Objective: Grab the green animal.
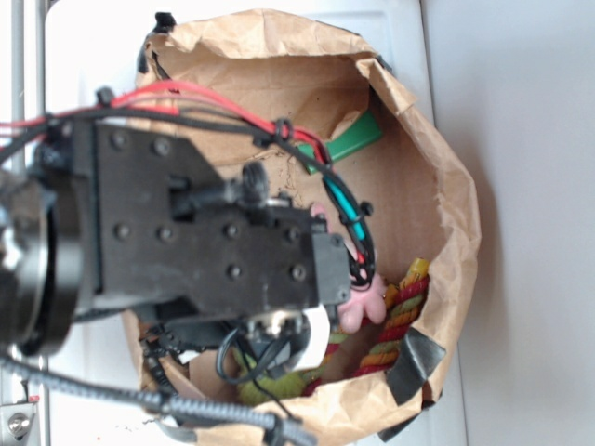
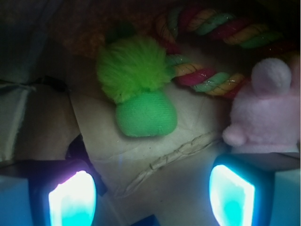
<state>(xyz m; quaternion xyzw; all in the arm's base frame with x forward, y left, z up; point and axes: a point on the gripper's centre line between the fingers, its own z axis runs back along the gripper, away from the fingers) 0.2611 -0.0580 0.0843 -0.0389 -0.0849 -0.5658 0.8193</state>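
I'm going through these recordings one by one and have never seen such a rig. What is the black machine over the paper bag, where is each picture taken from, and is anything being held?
The black machine is a robot arm. The exterior view looks down on it from outside as it reaches into a brown paper bag. The wrist view comes from a camera on the arm itself, looking past its gripper; the two glowing blue shapes at the bottom are its fingers.

Lying in the bag are the green animal, a fuzzy lime plush with a smooth rounded end, a pink bunny, a striped rope toy and a flat green block.

Nothing is held: the fingers stand apart and open, with the green animal ahead of them, untouched.
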